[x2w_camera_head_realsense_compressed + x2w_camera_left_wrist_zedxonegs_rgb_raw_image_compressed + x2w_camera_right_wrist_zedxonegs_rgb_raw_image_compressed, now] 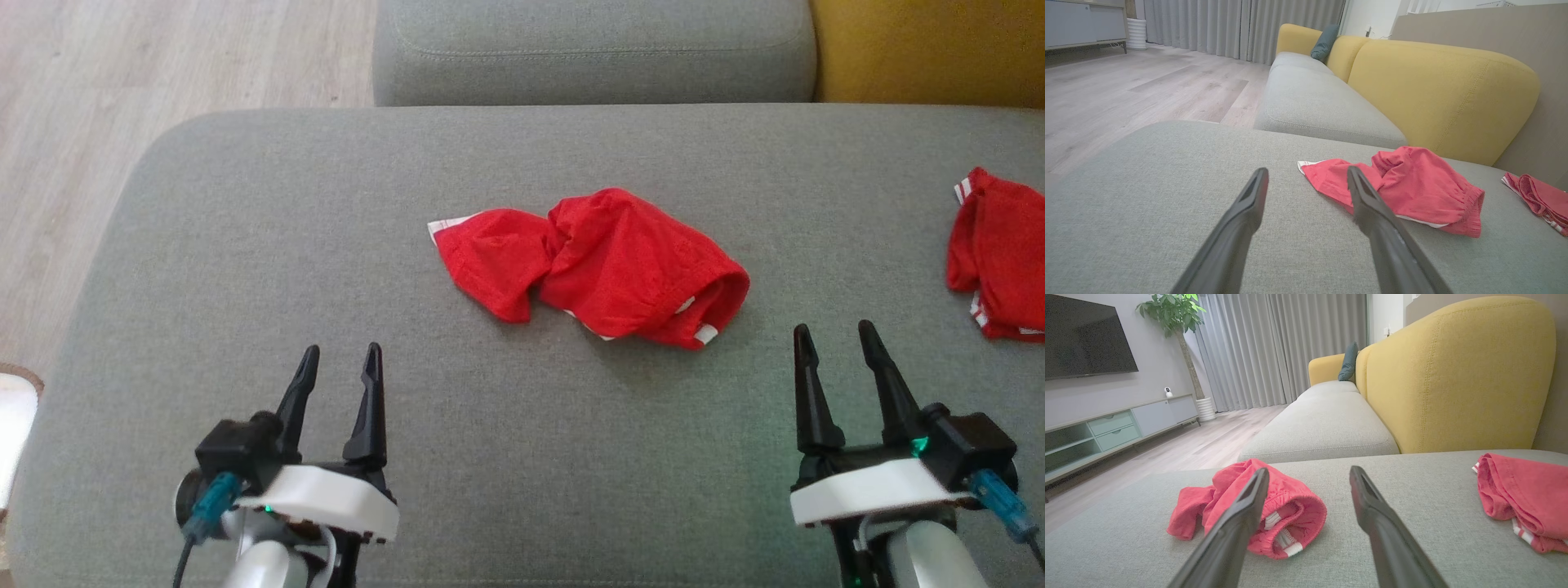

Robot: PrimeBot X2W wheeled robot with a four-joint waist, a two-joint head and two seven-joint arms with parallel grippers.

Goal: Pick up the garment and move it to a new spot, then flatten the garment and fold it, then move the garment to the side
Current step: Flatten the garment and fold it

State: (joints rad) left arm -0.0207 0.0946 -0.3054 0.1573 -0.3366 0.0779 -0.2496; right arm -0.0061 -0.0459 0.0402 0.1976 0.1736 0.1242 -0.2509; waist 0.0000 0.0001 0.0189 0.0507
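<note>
A crumpled red garment with white trim lies near the middle of the grey cushion; it shows too in the left wrist view as the garment and in the right wrist view as the garment. My left gripper hovers open at the lower left, well short of it, with nothing between its fingers. At the lower right my right gripper stands open and empty, just right of the garment's waistband end, its fingers apart.
A second red garment lies at the cushion's right edge. Another grey seat cushion and a yellow backrest lie beyond. Wooden floor runs along the left, past the cushion's rounded edge.
</note>
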